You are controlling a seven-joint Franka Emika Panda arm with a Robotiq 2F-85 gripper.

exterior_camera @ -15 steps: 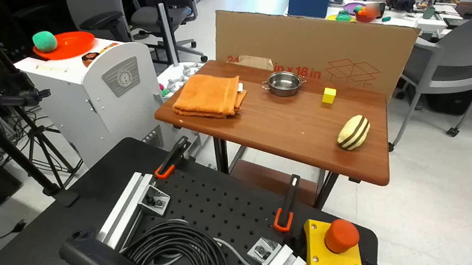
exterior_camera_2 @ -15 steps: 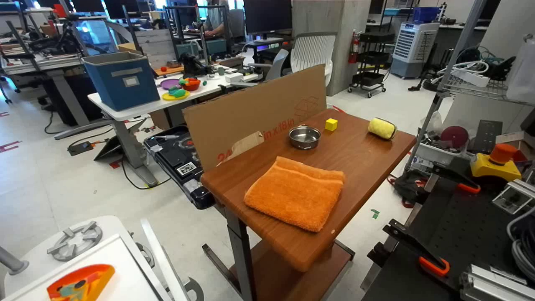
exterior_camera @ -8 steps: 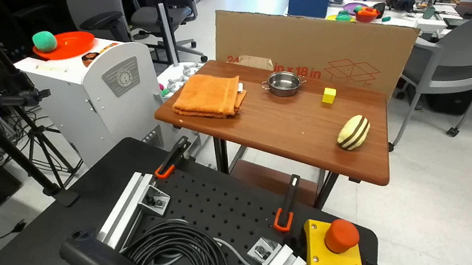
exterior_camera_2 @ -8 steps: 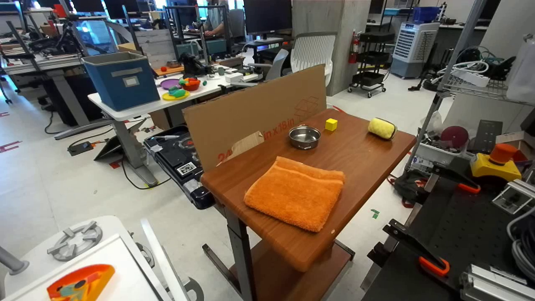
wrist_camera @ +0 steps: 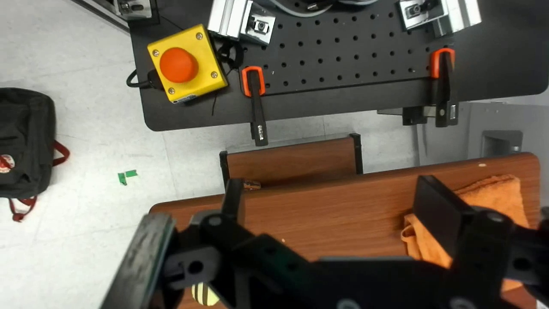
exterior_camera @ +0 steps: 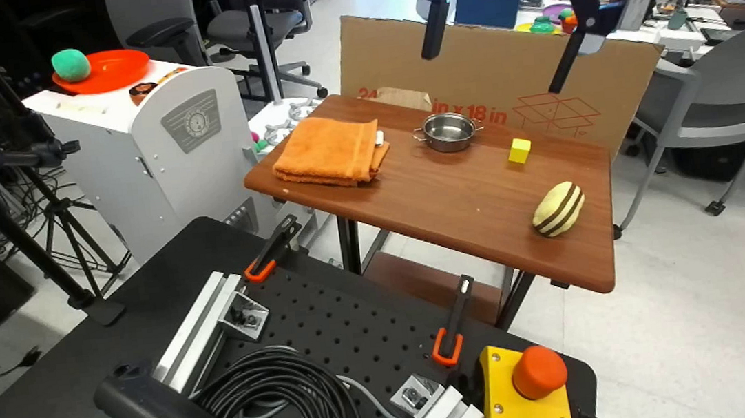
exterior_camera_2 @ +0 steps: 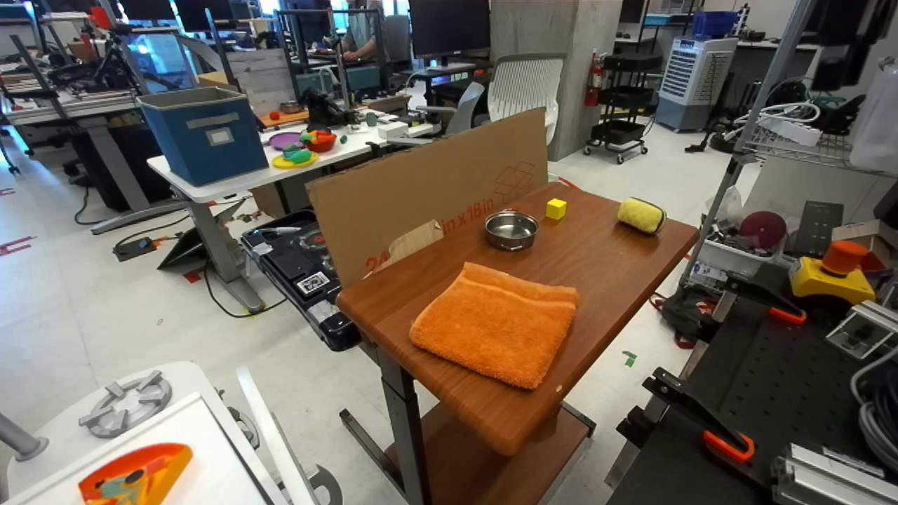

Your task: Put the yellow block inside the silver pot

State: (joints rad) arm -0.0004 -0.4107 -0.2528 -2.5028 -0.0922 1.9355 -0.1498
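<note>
Arrangement on the bench about the silver pot, read left to right. Left of the pot in an exterior view, and apart from it, lies a folded orange cloth. The pot itself stands upright, with no block visible inside. To its right in both exterior views, near but not touching, the yellow block rests on the bench; farther right of the pot lies an oval yellow object with dark stripes.

Progress: judged from this layout, no part of the transfer is done; grasp, lift, carriage to the pot and release are all to come.

Pose: the claw hangs at the top of an exterior view, fingers pointing downward, one appearing above the pot and the other above and to the right of the pot. Its depth relative to the pot cannot be fixed. The fingers are spread wide and hold nothing; the wrist view agrees, showing a broad gap with bench surface beyond it. Neither pot nor block can be made out there. A dark shape, well to the right of the pot and high in an exterior view, is probably part of the arm, though too cropped to identify.
</note>
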